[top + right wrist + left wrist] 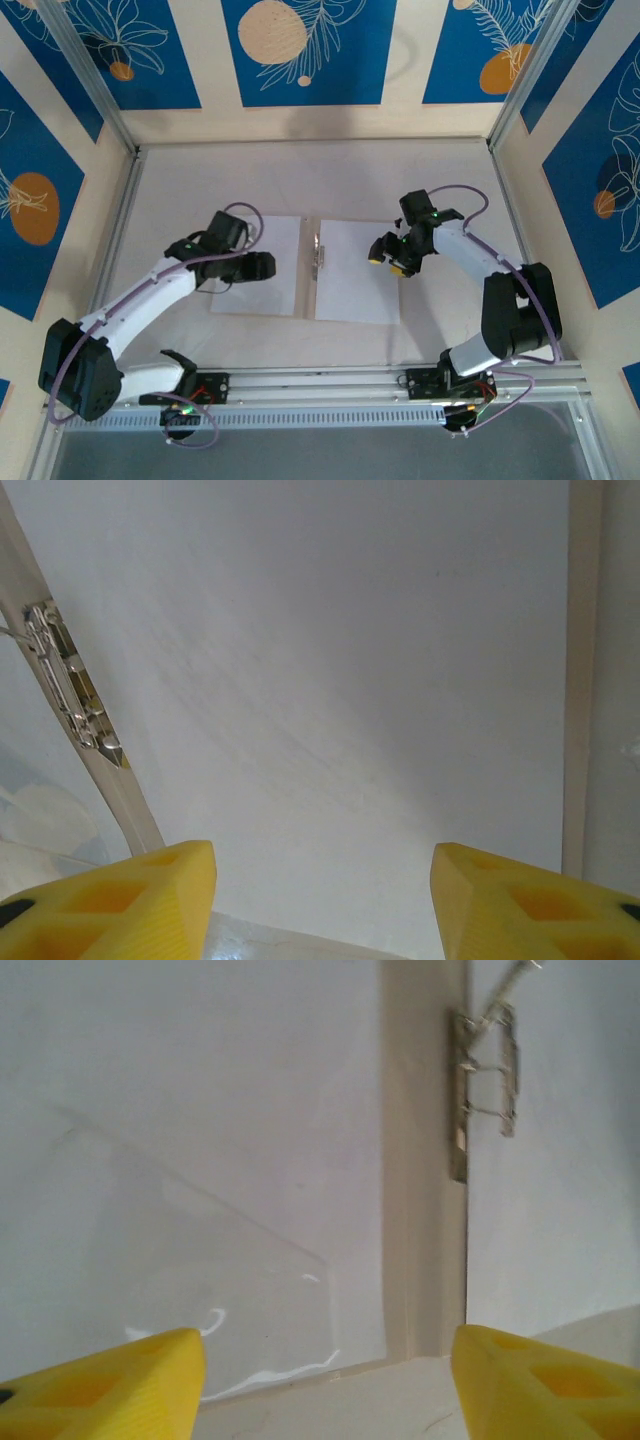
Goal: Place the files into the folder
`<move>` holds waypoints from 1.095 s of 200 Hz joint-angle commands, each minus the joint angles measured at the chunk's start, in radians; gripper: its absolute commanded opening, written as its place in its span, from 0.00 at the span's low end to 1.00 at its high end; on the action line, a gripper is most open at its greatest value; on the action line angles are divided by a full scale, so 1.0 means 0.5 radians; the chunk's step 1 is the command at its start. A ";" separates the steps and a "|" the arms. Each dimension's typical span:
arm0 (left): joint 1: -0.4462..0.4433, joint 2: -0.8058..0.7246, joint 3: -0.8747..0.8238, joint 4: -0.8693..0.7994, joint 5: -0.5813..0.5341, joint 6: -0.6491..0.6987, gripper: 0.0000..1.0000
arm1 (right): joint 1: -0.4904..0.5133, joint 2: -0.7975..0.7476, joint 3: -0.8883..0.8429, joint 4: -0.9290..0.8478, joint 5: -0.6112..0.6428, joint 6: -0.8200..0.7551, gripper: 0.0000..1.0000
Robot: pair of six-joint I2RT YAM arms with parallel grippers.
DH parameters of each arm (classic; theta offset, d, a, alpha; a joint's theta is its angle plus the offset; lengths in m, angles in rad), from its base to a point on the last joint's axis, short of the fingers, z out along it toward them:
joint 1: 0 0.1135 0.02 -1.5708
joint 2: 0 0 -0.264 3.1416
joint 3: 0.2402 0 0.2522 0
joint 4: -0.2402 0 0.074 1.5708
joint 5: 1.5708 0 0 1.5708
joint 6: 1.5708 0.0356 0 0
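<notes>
The tan folder [305, 290] lies open and flat in the middle of the table, its metal clip [318, 255] at the spine fold. White paper, the files [330, 650], covers its right half, with a tan strip of folder [578, 680] showing beyond the paper's right edge. I cannot tell one sheet from another. The left half [200, 1110] is white with a clear corner pocket [250, 1300]. My left gripper [262, 266] [325, 1345] hovers open over the left half. Over the right half my right gripper [387, 263] [322, 855] is open too, nothing between its fingers.
The clip [480, 1070] [65, 685] stands a little proud of the spine. A metal frame [120, 230] and patterned walls close in the white table [300, 170] on three sides. The arm bases sit on a rail [330, 385] at the near edge.
</notes>
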 commanded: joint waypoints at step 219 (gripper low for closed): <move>-0.932 1.086 0.325 0.394 -0.794 -0.150 0.55 | 0.147 -0.533 -0.612 0.723 0.373 0.211 0.58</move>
